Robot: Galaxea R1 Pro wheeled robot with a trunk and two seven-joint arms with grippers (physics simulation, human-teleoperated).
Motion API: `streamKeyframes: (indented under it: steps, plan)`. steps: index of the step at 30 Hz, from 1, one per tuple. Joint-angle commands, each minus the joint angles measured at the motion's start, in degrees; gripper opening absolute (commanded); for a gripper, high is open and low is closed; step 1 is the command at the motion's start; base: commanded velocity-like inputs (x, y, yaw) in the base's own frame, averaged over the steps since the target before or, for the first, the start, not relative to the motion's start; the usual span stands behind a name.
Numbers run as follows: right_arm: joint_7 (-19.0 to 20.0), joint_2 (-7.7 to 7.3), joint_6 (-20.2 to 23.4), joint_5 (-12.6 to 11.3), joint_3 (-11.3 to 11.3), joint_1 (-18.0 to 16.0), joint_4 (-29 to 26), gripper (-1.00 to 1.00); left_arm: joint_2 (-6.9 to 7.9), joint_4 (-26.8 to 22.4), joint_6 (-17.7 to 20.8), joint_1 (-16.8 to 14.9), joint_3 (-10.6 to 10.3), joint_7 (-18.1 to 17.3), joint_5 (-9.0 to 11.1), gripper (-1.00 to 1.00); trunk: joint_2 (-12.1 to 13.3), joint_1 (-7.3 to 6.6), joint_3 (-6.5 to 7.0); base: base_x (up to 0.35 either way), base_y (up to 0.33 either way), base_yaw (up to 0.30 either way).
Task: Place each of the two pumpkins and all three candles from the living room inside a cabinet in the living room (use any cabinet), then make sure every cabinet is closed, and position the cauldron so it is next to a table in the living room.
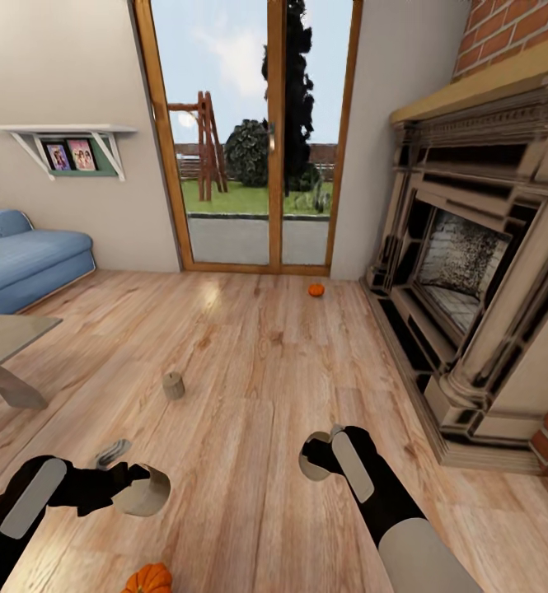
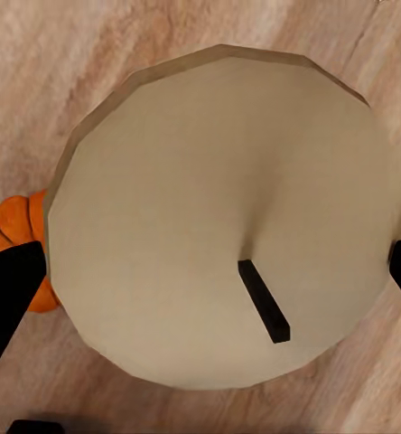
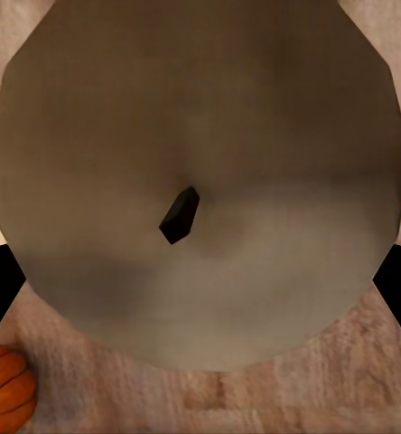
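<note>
While our left gripper (image 1: 142, 487) clamps one candle (image 1: 146, 492), our right gripper (image 1: 316, 458) clamps another (image 1: 313, 466). A third candle (image 1: 173, 385) stands mid-floor; pumpkins sit by the fireplace (image 1: 471, 272) corner (image 1: 316, 290) and below us (image 1: 147, 579)

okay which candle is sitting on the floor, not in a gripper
The candle standing on the wood floor ahead, near the grey table. The other two candles are held: one in the left gripper, one in the right gripper.
</note>
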Motion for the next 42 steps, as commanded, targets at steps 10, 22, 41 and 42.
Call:
streamKeyframes:
  steps: [10,22,41,42]
  plan:
    - [-0.07,0.1,0.21,0.04,0.14,0.0,-0.57,-1.0,-0.01,-0.03,0.01,0.01,-0.01,0.1,-0.05,-1.0,4.03,-2.2,1.8,0.0,0.0,0.0]
    - [-0.23,-0.22,1.0,-0.02,-0.26,-0.26,-0.7,-1.0,-0.11,-0.1,0.01,0.01,-0.06,0.17,-0.05,-1.0,8.84,-4.84,3.95,0.0,0.0,0.0]
    - [-0.26,0.04,1.02,-0.05,-2.23,-0.44,-0.49,-1.0,-0.89,-0.2,0.01,0.01,-0.35,0.27,-0.14,-1.0,16.46,-9.01,7.36,0.0,0.0,0.0]
    - [-0.25,0.08,1.0,-0.05,-2.23,-0.44,-0.49,-1.0,-0.89,-0.2,0.01,0.01,-0.35,0.27,-0.14,-1.0,16.86,-9.23,7.54,0.0,0.0,0.0]
